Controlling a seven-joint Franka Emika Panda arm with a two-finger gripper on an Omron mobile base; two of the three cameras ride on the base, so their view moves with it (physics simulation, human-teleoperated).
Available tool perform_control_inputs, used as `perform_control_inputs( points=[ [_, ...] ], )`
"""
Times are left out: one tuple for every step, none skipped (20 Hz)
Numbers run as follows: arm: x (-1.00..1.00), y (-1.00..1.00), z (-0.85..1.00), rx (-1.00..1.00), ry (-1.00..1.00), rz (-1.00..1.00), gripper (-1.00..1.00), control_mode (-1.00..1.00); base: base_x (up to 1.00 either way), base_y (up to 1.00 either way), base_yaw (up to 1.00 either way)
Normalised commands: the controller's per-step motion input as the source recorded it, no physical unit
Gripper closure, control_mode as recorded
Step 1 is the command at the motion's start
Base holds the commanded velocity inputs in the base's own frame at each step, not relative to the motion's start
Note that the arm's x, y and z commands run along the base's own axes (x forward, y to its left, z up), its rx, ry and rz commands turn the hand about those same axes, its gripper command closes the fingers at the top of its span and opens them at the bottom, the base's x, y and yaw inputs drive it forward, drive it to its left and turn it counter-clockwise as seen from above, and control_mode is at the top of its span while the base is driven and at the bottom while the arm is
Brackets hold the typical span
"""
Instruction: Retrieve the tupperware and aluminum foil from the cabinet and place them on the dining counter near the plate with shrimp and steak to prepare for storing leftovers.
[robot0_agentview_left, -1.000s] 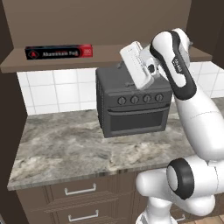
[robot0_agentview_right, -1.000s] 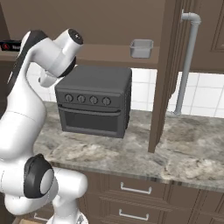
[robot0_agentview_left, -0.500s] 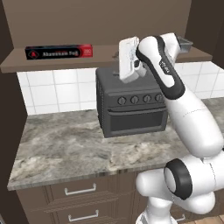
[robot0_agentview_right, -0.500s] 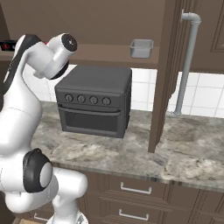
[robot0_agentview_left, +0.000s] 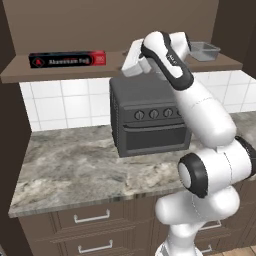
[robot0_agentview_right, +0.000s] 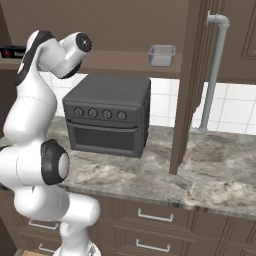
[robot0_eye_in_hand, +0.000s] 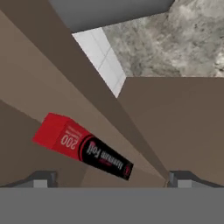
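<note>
Now, with your jaws standing wide apart, you are nearing the aluminum foil (robot0_eye_in_hand: 83, 149) lying on the cabinet (robot0_agentview_left: 60, 74) shelf's left end, so be squaring the gripper (robot0_eye_in_hand: 109, 178) across its slim width before closing.

aluminum foil (robot0_eye_in_hand: 83, 147) box reads "200", "Foil"

Bare shelf of the cabinet (robot0_agentview_left: 120, 62) lies open beside the aluminum foil (robot0_agentview_left: 67, 59) (black oven (robot0_agentview_left: 150, 115) below).

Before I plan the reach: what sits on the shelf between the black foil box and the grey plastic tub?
Left base view: only the white end effector over bare brown shelf board.
</note>
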Motion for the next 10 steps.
perform_control_inputs(
  points=[
    [0.77, 0.03, 0.17, 0.02, 0.29, -0.06, -1.00, -1.00, 0.00, 0.00, 0.00],
    [0.77, 0.11, 0.13, 0.00, 0.29, -0.02, -1.00, -1.00, 0.00, 0.00, 0.00],
    [0.79, 0.09, 0.08, 0.00, 0.26, 0.00, -1.00, -1.00, 0.00, 0.00, 0.00],
    [0.76, 0.06, 0.09, 0.00, 0.23, 0.00, -1.00, -1.00, 0.00, 0.00, 0.00],
    [0.83, 0.06, 0.09, 0.00, 0.22, 0.00, -1.00, -1.00, 0.00, 0.00, 0.00],
    [0.81, 0.05, 0.08, 0.00, 0.21, 0.00, -1.00, -1.00, 0.00, 0.00, 0.00],
    [0.77, 0.06, 0.07, 0.00, 0.20, 0.00, -1.00, -1.00, 0.00, 0.00, 0.00],
    [0.76, 0.08, 0.01, 0.00, 0.20, 0.00, -1.00, -1.00, 0.00, 0.00, 0.00],
    [0.70, 0.12, 0.00, 0.00, 0.17, 0.00, -1.00, -1.00, 0.00, 0.00, 0.00],
    [0.71, 0.12, 0.00, 0.00, 0.13, 0.00, -1.00, -1.00, 0.00, 0.00, 0.00]
  ],
)
